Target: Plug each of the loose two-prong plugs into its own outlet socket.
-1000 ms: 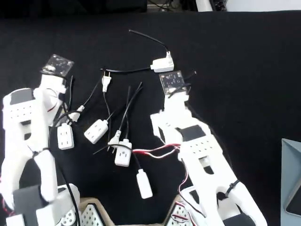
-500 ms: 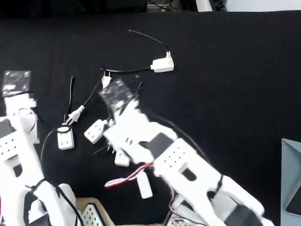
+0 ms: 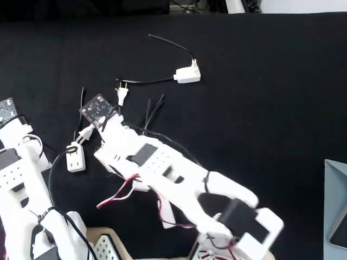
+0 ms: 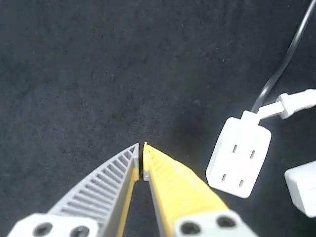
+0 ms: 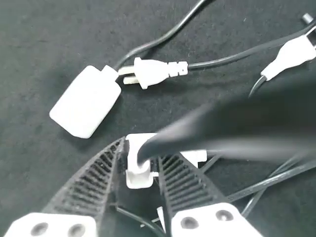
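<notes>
One loose socket (image 4: 239, 157) lies beside left end effector (image 4: 142, 148).

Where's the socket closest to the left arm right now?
In the high view the outlet socket lies at the left of the table, beside the left tool, with a white plug at its far end.

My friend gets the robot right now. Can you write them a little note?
Left pincer: shut, empty, over the black cloth beside a socket.
Right pincer: shut on a white connector with a black cord; plug or socket, hard to tell.
One plug lies against the first socket, prongs showing, not in.
Another plug lies loose farther out on the cloth, near a lone socket.
Done: one plug seated, in the far socket. Left: every other pairing.
</notes>
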Motion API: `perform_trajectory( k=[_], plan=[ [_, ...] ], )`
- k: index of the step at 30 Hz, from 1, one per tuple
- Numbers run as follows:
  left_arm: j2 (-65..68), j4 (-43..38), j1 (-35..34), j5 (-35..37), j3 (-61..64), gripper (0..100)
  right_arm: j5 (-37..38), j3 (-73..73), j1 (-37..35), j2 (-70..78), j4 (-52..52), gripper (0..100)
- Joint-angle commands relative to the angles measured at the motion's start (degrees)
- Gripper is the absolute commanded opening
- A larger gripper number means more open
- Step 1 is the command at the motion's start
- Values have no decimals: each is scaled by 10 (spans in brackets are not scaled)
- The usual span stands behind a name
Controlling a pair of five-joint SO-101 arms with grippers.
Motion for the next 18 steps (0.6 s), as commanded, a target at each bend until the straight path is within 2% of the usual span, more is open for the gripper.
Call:
perform_trajectory(
  k=[1,8,18],
  plan=[
    [-14,-12,0,6,11,29,0,-41,-8,21,-11,12],
    [-14,-40,0,4,36,30,0,-41,-18,27,-39,12],
    [-14,-40,-4,4,36,30,15,-20,-15,33,-68,11]
  ],
)
